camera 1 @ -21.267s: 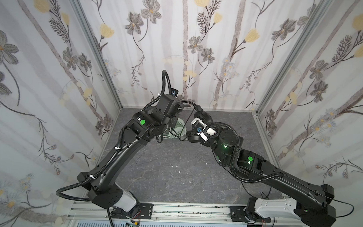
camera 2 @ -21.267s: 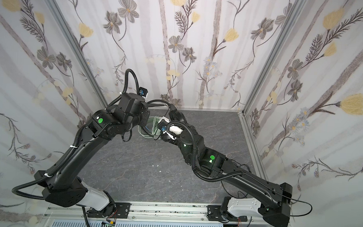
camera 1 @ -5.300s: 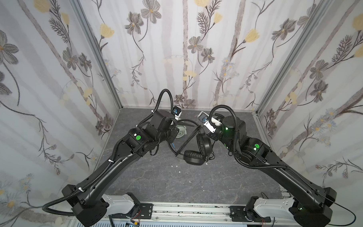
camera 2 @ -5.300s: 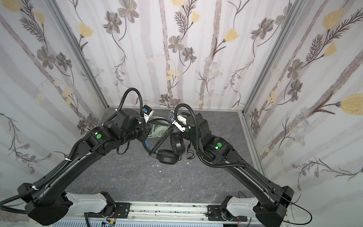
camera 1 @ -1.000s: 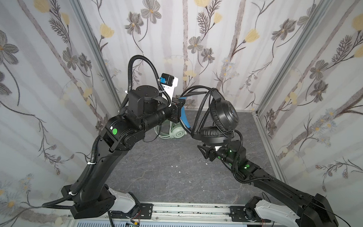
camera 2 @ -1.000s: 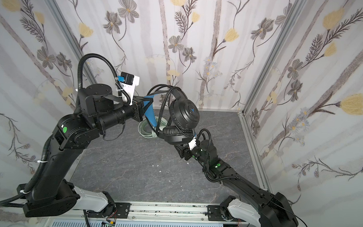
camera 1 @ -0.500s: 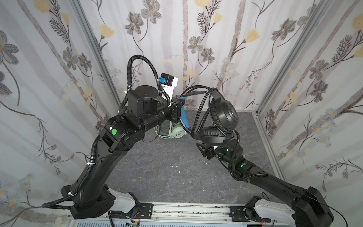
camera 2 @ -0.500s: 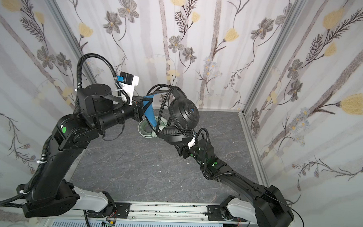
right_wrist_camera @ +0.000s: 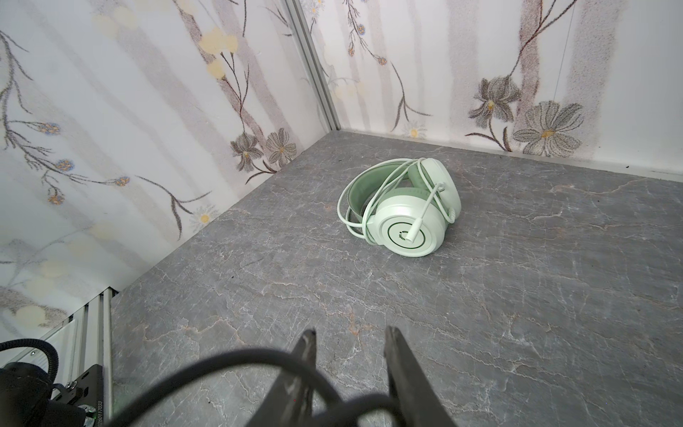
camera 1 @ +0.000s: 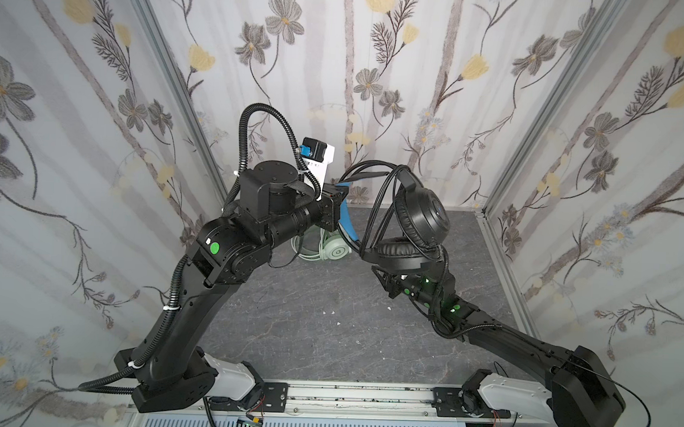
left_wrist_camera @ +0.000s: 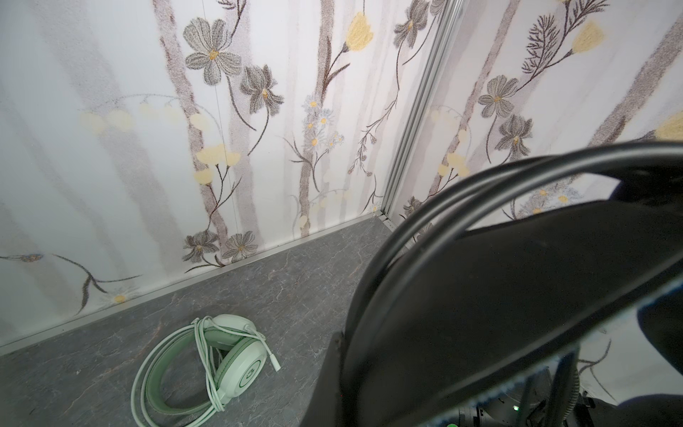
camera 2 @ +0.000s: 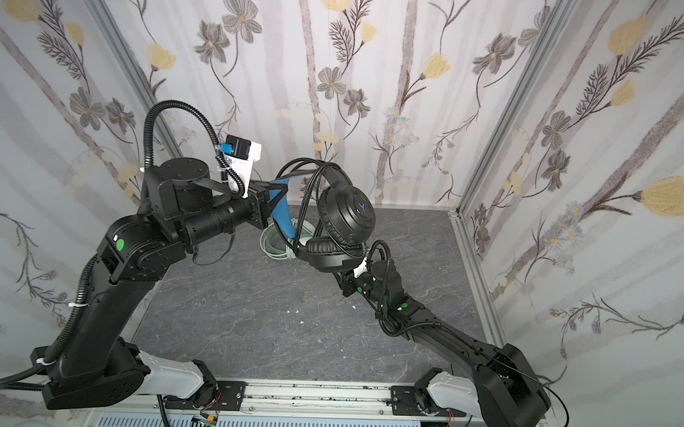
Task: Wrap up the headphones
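Observation:
The black headphones (camera 1: 422,217) (camera 2: 348,214) hang in the air at mid-scene, and their thin black cable (camera 1: 376,208) loops over the headband several times. My left gripper (camera 1: 343,197) (camera 2: 272,198) is shut on the headband with its blue inner band (camera 2: 283,216); in the left wrist view the headband (left_wrist_camera: 517,295) fills the lower right of the frame and hides the jaws. My right gripper (camera 1: 385,280) (right_wrist_camera: 349,334) sits just under the lower ear cup, jaws apart, with a blurred black cable (right_wrist_camera: 207,364) crossing its fingers near their base. The mint green headphones (camera 1: 331,251) (left_wrist_camera: 236,362) (right_wrist_camera: 406,214) lie on the floor at the back, whitish cable wrapped round them.
Flowered walls (camera 1: 376,86) close in the grey stone-patterned floor (camera 1: 309,319) on three sides. A metal rail (camera 1: 346,394) with both arm bases runs along the front. Small white specks (camera 1: 331,312) lie on the middle of the floor.
My right gripper has edged in under the lower ear cup and its jaws are closing. The left arm has raised the black headphones higher.

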Tool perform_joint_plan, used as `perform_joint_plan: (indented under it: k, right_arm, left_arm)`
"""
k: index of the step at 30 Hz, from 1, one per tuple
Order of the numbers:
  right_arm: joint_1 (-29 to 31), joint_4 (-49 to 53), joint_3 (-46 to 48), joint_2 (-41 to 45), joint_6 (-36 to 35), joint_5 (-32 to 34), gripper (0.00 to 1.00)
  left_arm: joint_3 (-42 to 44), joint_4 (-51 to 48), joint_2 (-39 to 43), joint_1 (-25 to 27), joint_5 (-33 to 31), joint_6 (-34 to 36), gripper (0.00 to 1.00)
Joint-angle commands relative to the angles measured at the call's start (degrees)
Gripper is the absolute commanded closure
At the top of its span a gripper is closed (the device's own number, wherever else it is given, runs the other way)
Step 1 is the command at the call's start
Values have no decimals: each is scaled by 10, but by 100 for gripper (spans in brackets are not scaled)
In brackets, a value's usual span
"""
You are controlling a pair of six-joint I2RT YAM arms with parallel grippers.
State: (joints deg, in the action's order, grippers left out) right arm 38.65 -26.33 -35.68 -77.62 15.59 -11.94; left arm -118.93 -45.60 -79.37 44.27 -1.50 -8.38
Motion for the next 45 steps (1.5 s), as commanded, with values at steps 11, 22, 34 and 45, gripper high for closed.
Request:
perform_joint_plan:
  k: [11,22,34,45]
  right_arm:
    - [-1,-9,7,25,-3,-4,63]
    - [-3,0,16,34,-7,-2,90]
    - [-3,21,22,33,-12,16,100]
    - [13,38,36,47,-9,33,100]
  left_arm:
    - [-2,58,3,-2,-3,-14,100]
    - [-4,63,0,-3,0,-15,100]
    - [9,126,-11,-9,-46,-66,100]
    - [26,197,-32,-27,-89,-145,100]
